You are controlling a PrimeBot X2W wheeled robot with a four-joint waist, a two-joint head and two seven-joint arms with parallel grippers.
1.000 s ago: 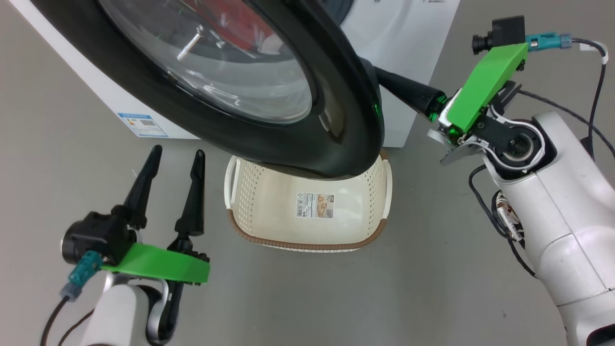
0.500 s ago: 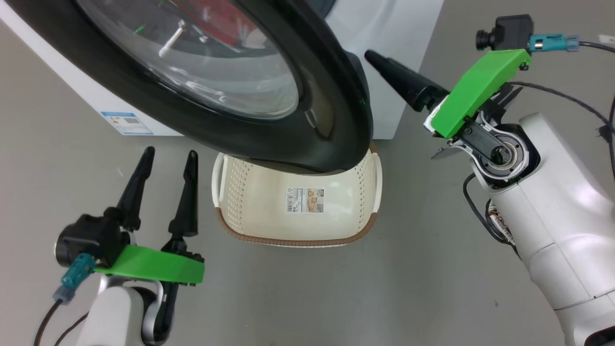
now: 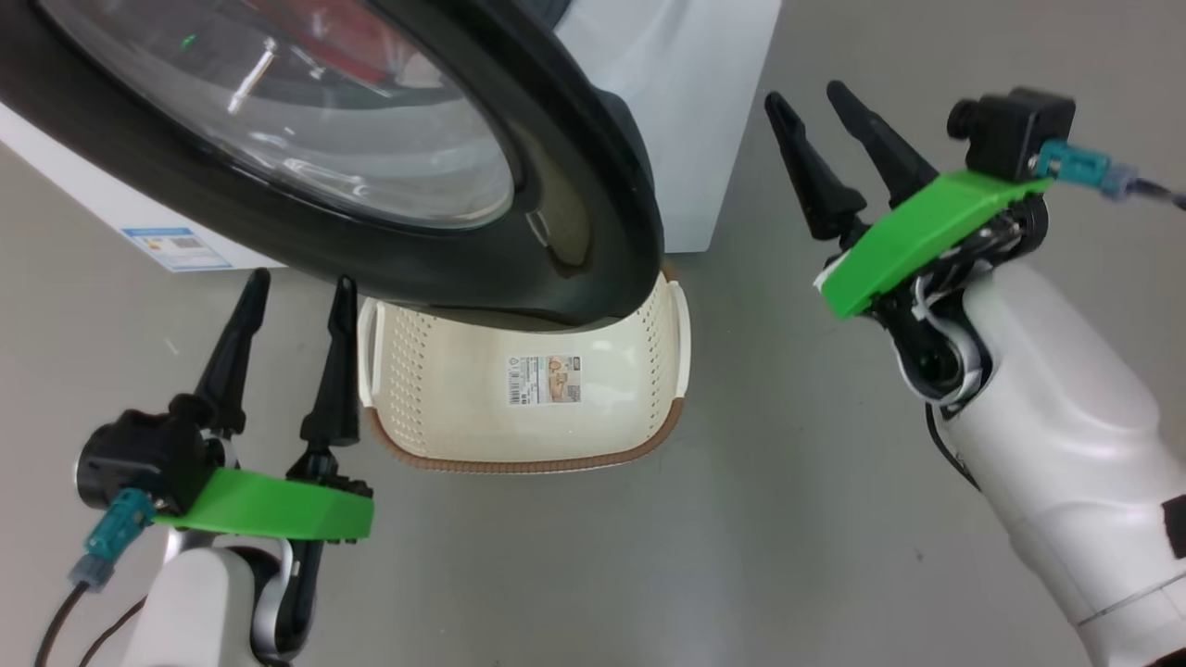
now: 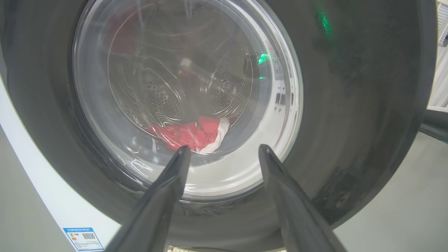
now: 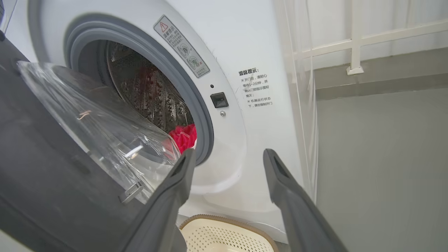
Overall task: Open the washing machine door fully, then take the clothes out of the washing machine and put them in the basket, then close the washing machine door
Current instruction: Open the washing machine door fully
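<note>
- Glossy black, the rim of the washing machine door [image 3: 593,232] stands swung partway out from the white washing machine [image 5: 252,133]. In your head view it overhangs the far end of the basket.
- Red with a white edge, the clothes [image 4: 190,134] lie low in the steel drum [image 5: 147,91]. You see them through the door's glass in the left wrist view. In the right wrist view they show through the gap beside the grey-blue rubber ring [image 5: 198,105].
- The cream basket [image 3: 519,463] sits on the grey floor [image 3: 788,519] just in front of the machine, with a sticker [image 3: 544,380] on its bottom.
- Your left hand [image 3: 301,278] hovers just left of the basket. Its fingers are spread apart with nothing between them, and they point at the door.
- Your right hand [image 3: 805,93] is off to the right of the door, apart from its rim. Its fingers are parted and grip nothing, and they aim toward the machine's front.
</note>
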